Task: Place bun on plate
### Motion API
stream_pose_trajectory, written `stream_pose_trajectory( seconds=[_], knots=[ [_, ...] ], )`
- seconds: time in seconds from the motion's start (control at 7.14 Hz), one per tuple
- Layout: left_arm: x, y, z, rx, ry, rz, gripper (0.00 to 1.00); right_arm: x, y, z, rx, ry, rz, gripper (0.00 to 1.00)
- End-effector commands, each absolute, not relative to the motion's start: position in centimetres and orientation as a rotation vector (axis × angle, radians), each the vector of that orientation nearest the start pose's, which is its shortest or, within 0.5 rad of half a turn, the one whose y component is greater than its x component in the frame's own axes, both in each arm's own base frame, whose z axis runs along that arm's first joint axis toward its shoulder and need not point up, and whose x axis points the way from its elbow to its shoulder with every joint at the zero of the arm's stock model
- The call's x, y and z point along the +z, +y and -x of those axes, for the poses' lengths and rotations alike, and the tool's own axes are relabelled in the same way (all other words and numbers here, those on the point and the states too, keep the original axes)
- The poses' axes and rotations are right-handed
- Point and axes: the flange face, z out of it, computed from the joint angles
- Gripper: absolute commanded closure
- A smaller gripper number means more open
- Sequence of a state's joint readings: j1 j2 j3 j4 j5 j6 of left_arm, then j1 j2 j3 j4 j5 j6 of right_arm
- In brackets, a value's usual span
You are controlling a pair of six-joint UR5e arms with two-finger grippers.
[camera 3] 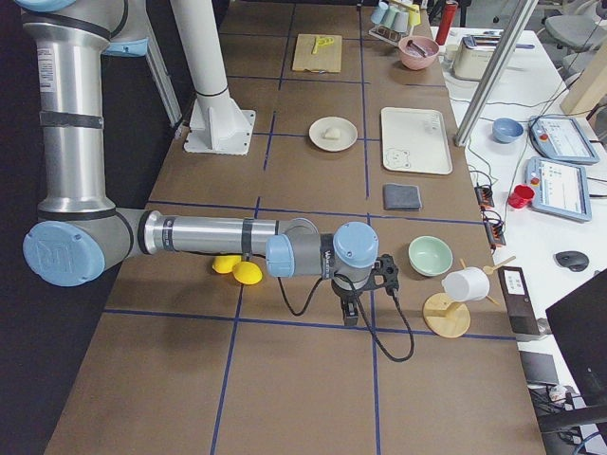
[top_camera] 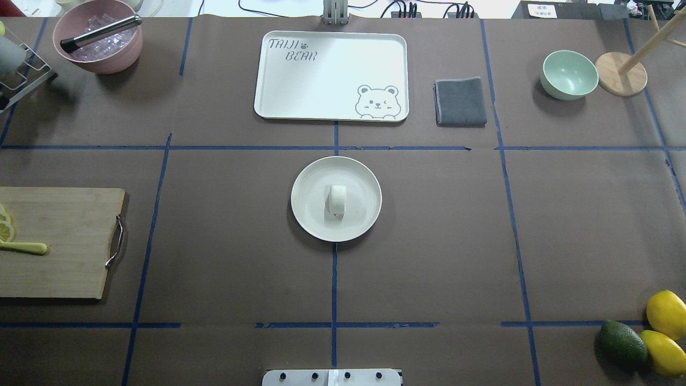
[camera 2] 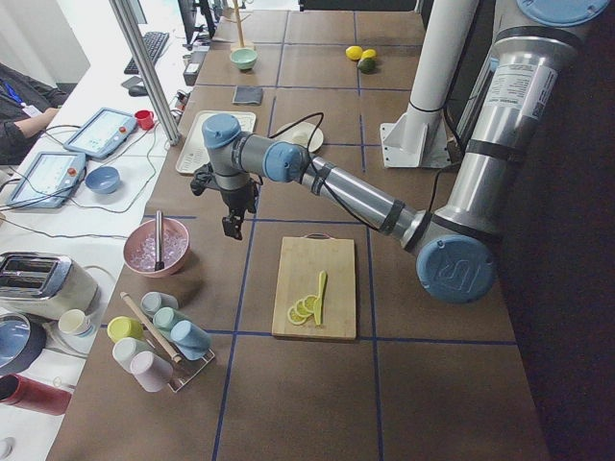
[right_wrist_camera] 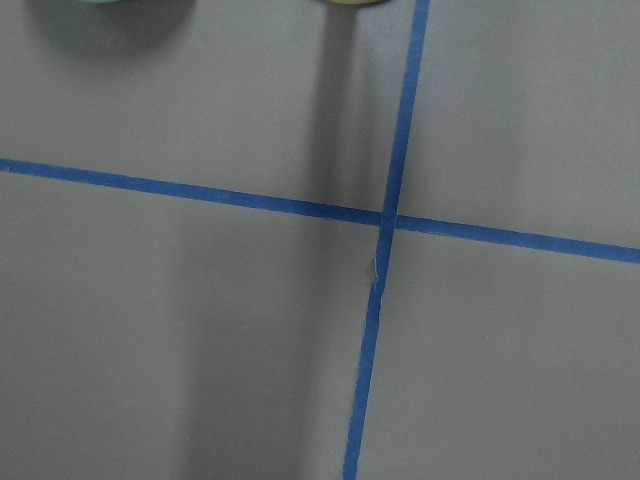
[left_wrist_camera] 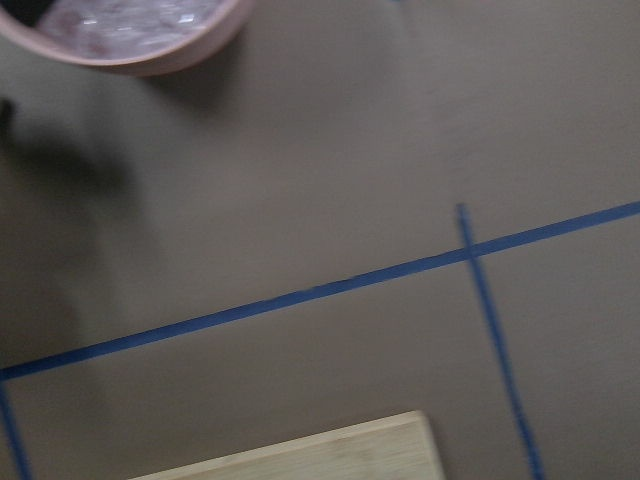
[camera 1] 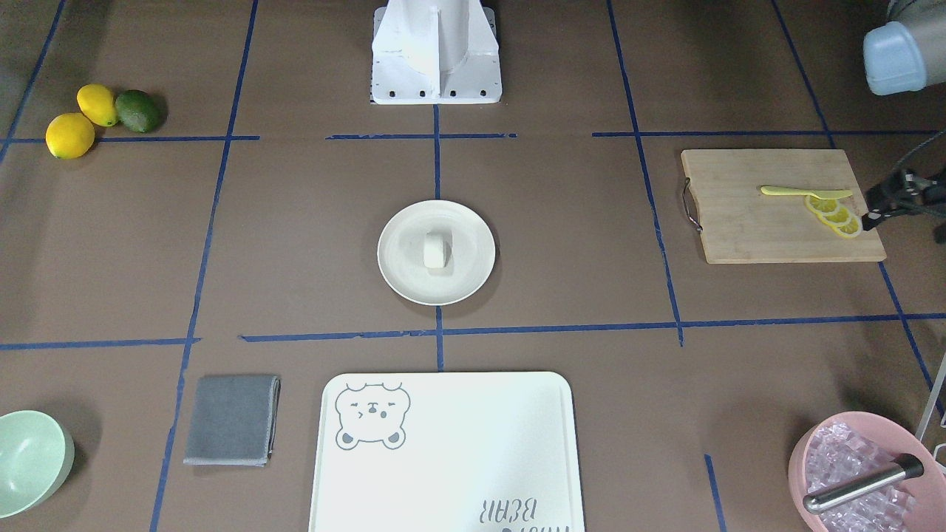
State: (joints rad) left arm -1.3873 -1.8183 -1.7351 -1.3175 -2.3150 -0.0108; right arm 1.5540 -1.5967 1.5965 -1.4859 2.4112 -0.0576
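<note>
The small white bun [camera 1: 436,250] [top_camera: 337,199] rests on its side in the middle of the round cream plate [camera 1: 395,275] [top_camera: 310,215] at the table's centre, and nothing is touching it. My left gripper [camera 1: 876,213] [camera 2: 233,226] hangs over the table between the cutting board and the pink bowl, far from the plate; only part of it shows and I cannot tell how its jaws stand. My right gripper [camera 3: 350,315] points down over bare table near the green bowl, seen only from the side, so I cannot tell its state. Neither wrist view shows any fingers.
A wooden cutting board [camera 1: 739,222] carries lemon slices and a yellow knife. A pink bowl [camera 1: 802,451] of ice holds a metal tool. The bear-printed tray [camera 1: 443,458], grey cloth [camera 1: 231,419], green bowl [camera 1: 29,458] and lemons [camera 1: 70,134] with an avocado lie around the edges.
</note>
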Motion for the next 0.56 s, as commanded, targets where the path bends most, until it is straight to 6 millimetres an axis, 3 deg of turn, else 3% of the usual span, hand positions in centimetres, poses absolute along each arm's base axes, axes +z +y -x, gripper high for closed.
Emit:
stream_pose_trajectory(
  seconds=[0.0,0.14,0.28,0.42],
  knots=[
    [56.5,-57.1,5.5,0.163,0.772,0.000,0.00,64.6,-48.4,-6.5,-0.076,-0.843,-0.106,0.00],
    [60.3,-55.5,7.0,0.112,0.822,0.041,0.00,64.6,-48.4,-6.5,-0.075,-0.849,-0.106,0.00],
    [63.6,-52.6,6.8,0.096,0.859,0.063,0.00,64.5,-48.4,-6.5,-0.076,-0.851,-0.108,0.00],
    [64.6,-51.5,6.7,0.093,0.871,0.042,0.00,64.5,-48.4,-6.5,-0.076,-0.848,-0.108,0.00]
  ],
)
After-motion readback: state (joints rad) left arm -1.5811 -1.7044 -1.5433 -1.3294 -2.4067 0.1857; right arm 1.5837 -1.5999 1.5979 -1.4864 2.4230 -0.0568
